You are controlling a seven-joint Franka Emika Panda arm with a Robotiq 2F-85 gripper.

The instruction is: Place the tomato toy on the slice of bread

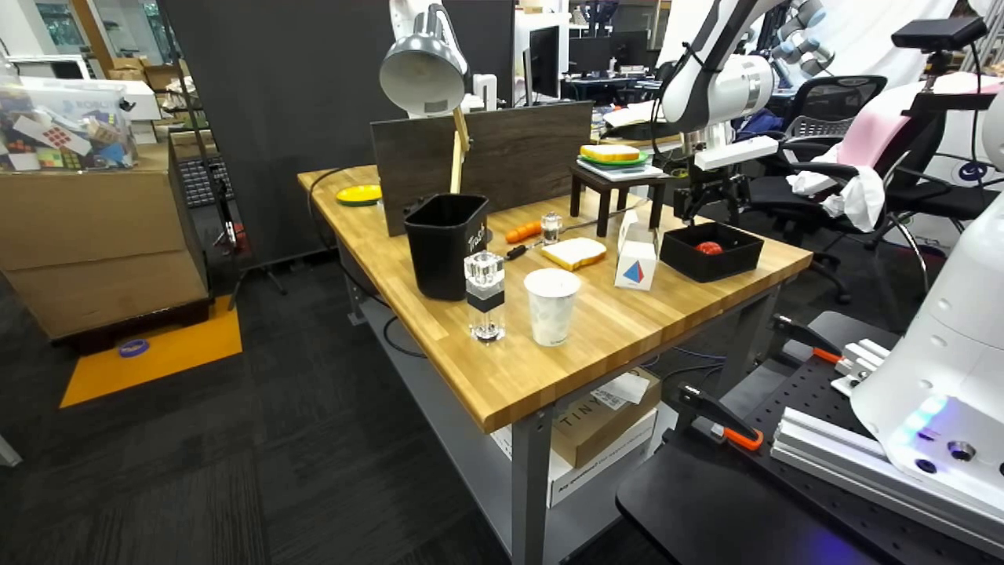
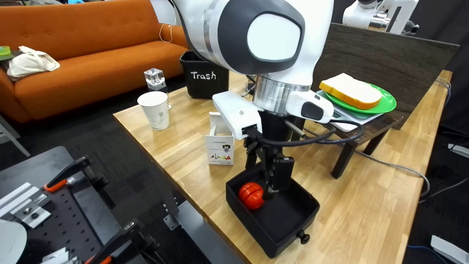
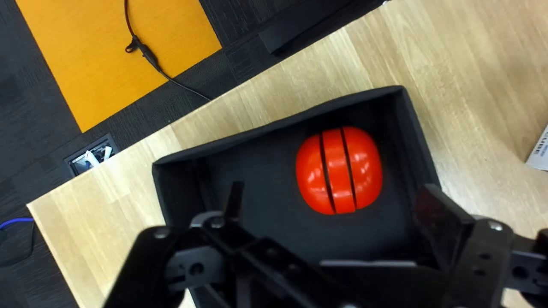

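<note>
The red tomato toy lies in an open black box on the table. It also shows in the wrist view and in an exterior view. A white bread slice with an orange-brown edge rests on a green plate atop a small dark stand; it shows in both exterior views. Another such slice lies on the tabletop and is hidden in an exterior view. My gripper is open and empty, above the box, its fingers apart on either side of the tomato's line.
A white carton stands close beside the box. The dark stand, white cup, black trash bin, clear shaker and lamp are on the table. A dark panel stands along the back.
</note>
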